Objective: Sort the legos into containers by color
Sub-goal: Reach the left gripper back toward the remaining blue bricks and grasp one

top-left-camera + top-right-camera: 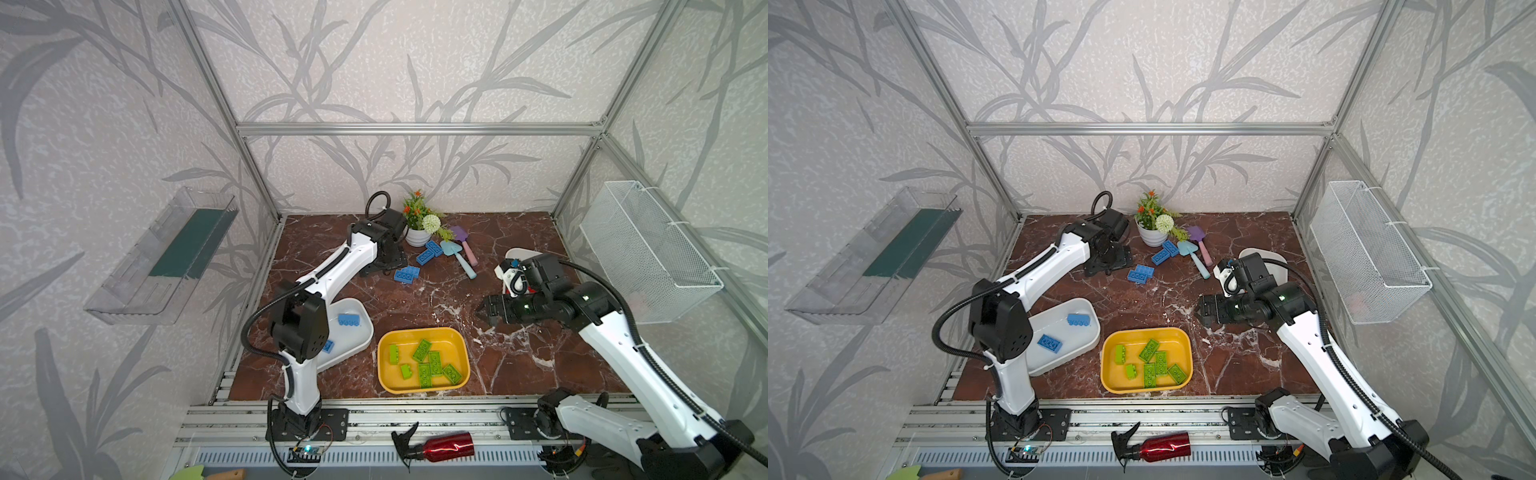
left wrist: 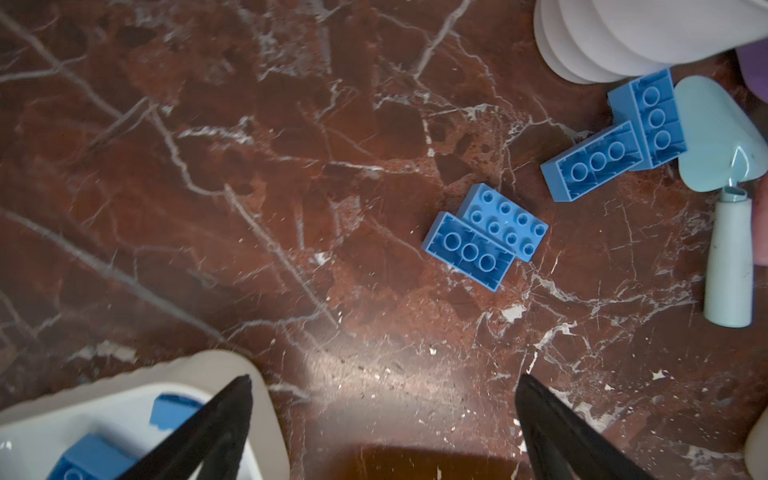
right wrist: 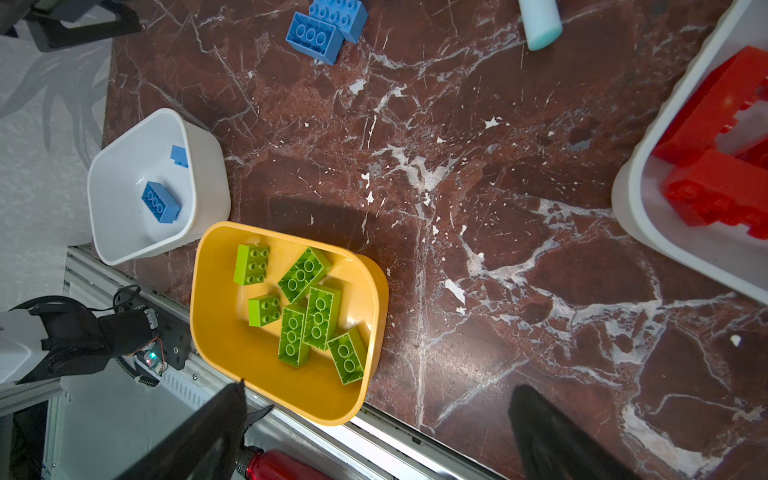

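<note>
Nearest, the yellow tub (image 1: 451, 344) holds six green bricks (image 1: 428, 365); left of it a white tub (image 1: 353, 338) holds two blue bricks (image 1: 348, 319). The left gripper (image 2: 384, 378) and right gripper (image 3: 377, 384) both stand wide open, empty. A second white tub (image 3: 685, 253) holds red bricks (image 3: 715, 166). Farthest, four loose blue bricks (image 1: 407, 274) lie near the flower pot (image 1: 417, 237).

Flower pot (image 1: 417, 237), toy shovels (image 1: 451, 248), spray bottle (image 1: 451, 446)

Pretty cozy setup: pale wallpaper (image 1: 374, 62) with big grey leafy branches on all three sides, framed by silver metal bars (image 1: 415, 129). The desk (image 1: 519, 365) is a dark red-brown marble look with white veins. A clear plastic shelf (image 1: 158, 257) hangs on the left wall and a white wire basket (image 1: 648, 253) on the right. The light is soft and even.
</note>
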Robot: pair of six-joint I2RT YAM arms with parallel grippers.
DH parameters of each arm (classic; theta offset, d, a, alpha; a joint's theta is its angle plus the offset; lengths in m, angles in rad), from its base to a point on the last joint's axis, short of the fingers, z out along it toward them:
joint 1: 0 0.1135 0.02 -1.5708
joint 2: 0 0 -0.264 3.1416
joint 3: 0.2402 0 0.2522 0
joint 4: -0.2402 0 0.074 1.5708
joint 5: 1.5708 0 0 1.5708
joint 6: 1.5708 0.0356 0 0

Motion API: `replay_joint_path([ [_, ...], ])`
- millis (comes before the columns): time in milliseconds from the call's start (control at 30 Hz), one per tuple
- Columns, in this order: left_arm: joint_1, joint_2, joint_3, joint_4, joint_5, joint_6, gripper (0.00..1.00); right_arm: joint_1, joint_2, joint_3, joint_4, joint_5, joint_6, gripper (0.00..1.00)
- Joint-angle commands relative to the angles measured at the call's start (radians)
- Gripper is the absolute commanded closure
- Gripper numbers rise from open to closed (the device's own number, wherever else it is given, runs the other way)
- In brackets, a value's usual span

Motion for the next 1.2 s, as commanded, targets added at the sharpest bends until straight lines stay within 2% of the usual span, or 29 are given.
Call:
replay_joint_path([
  [0, -0.003, 0.089, 0.091, 0.000, 0.006, 0.171, 0.02, 0.000, 0.064, 0.092, 0.021, 0.020, 0.013, 0.01],
  [167, -0.006, 0.225, 0.185, 0.021, 0.069, 0.256, 0.03, 0.000, 0.151, 0.179, 0.017, 0.045, 0.034, 0.01],
  [500, -0.016, 0.376, 0.302, 0.014, 0.186, 0.377, 0.05, -0.001, 0.245, 0.245, 0.039, 0.055, 0.069, 0.01],
  [700, -0.014, 0.422, 0.333, -0.023, 0.162, 0.423, 0.07, 0.000, 0.273, 0.266, 0.039, 0.065, 0.070, 0.01],
  [933, -0.013, 0.453, 0.349, -0.045, 0.159, 0.407, 0.10, 0.000, 0.275, 0.261, 0.034, 0.068, 0.076, 0.01],
  [1100, -0.013, 0.448, 0.315, -0.037, 0.151, 0.394, 0.15, 0.000, 0.251, 0.236, 0.028, 0.077, 0.084, 0.01],
  [1167, -0.013, 0.445, 0.307, -0.039, 0.152, 0.390, 0.22, 0.000, 0.240, 0.225, 0.025, 0.079, 0.088, 0.01],
])
